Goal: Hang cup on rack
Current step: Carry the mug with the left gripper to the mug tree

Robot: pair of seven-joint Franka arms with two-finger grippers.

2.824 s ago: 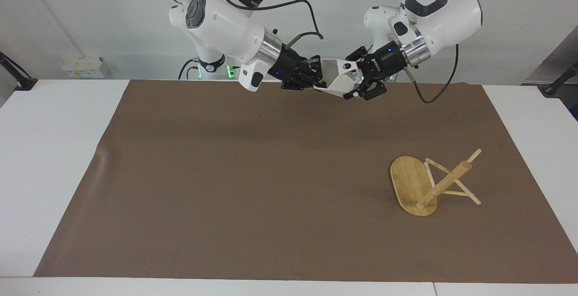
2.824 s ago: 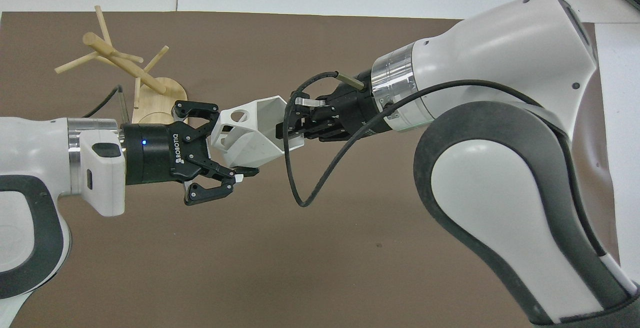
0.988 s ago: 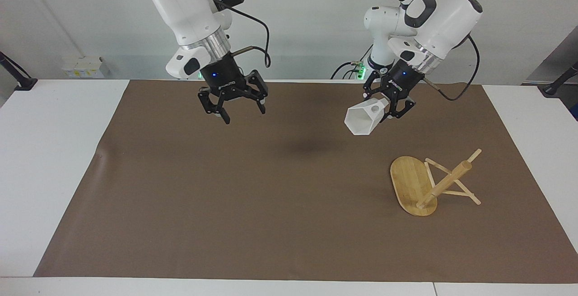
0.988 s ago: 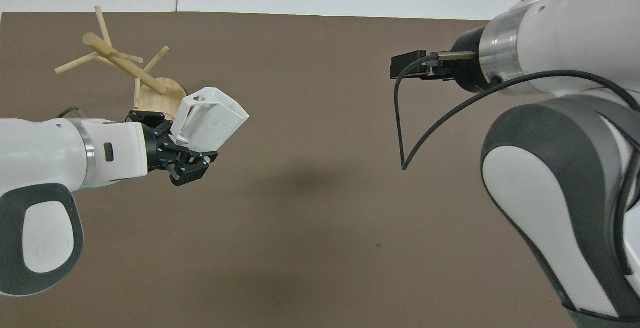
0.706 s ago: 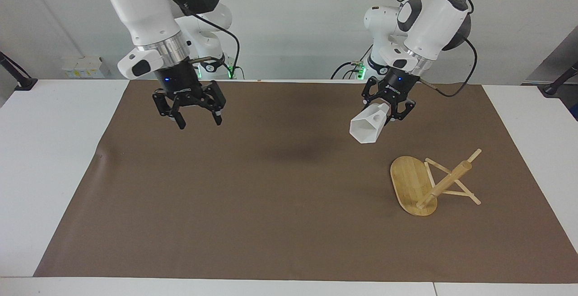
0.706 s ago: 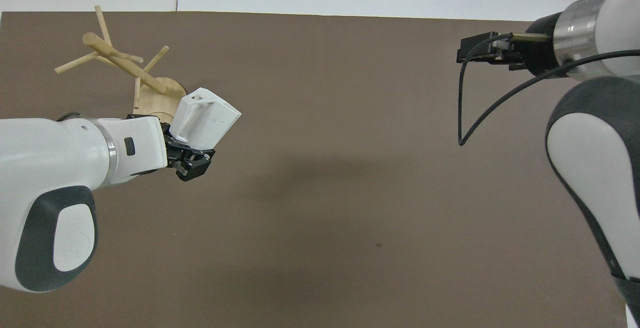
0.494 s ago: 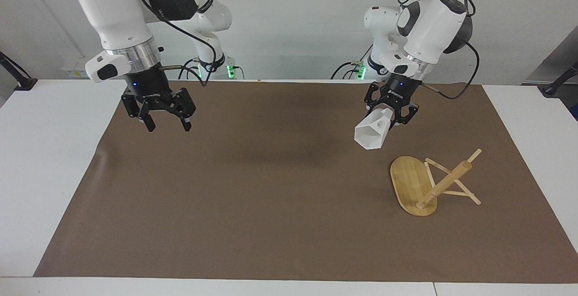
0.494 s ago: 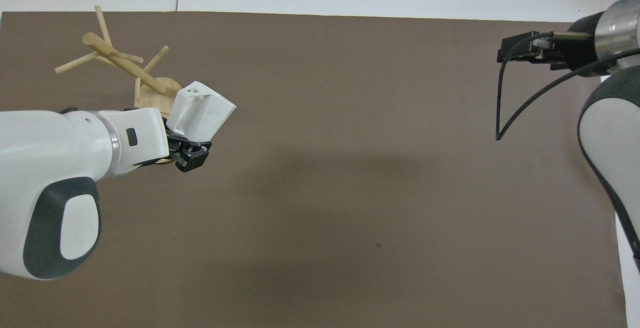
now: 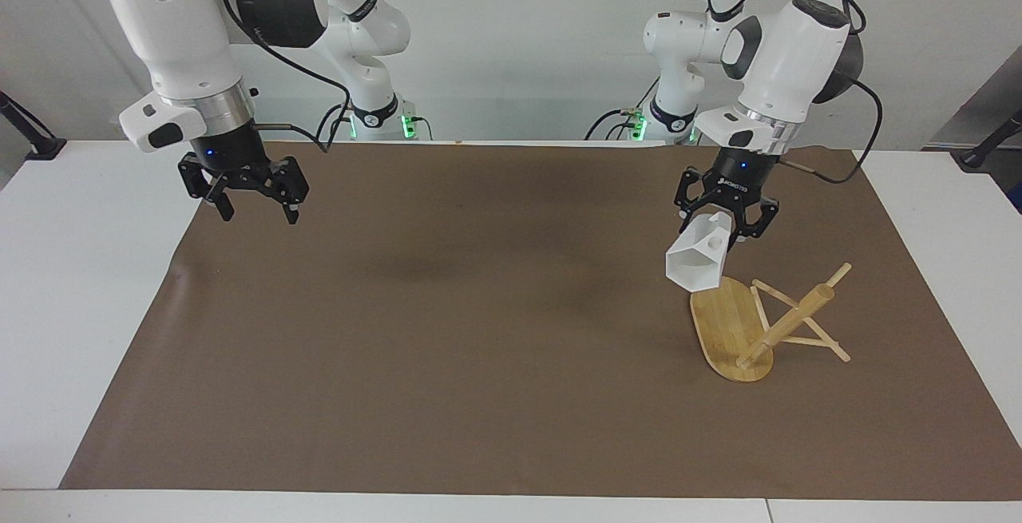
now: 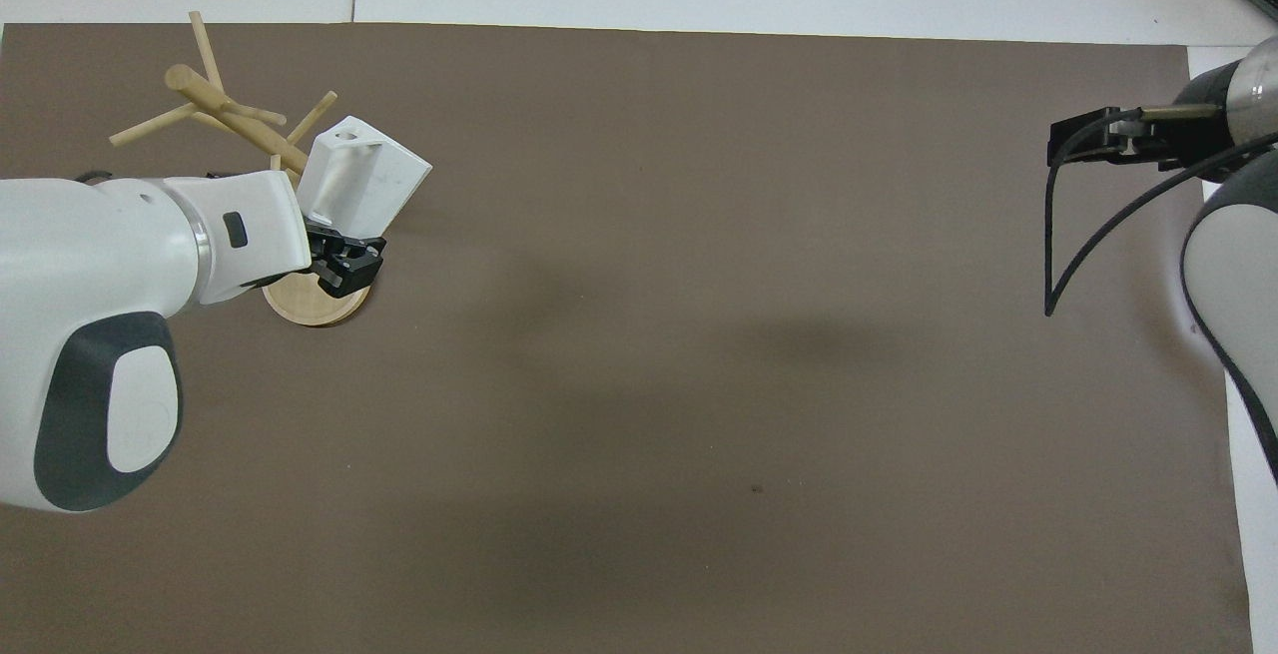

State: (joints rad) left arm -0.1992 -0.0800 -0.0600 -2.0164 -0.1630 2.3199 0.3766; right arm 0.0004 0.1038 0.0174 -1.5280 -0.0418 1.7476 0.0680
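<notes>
The white faceted cup (image 9: pixel 693 263) hangs in the air, tilted with its mouth turned down, over the rack's base edge that lies nearer to the table's middle. My left gripper (image 9: pixel 724 229) is shut on the cup by its handle side; the handle's round hole faces up. From overhead the cup (image 10: pixel 364 170) covers part of the rack's base (image 10: pixel 315 303), and the left gripper (image 10: pixel 344 257) shows just under it. The bamboo rack (image 9: pixel 786 322) sits on the mat toward the left arm's end, apart from the cup. My right gripper (image 9: pixel 251 205) hangs open and empty.
A brown mat (image 9: pixel 479 347) covers most of the white table (image 9: pixel 80 307). The right gripper hangs over the mat's edge at the right arm's end. From overhead the right arm's gripper, wrist and cable (image 10: pixel 1098 140) show.
The left gripper has carried the cup down and toward the rack. The right gripper, now open, has drawn away toward the right arm's end of the table.
</notes>
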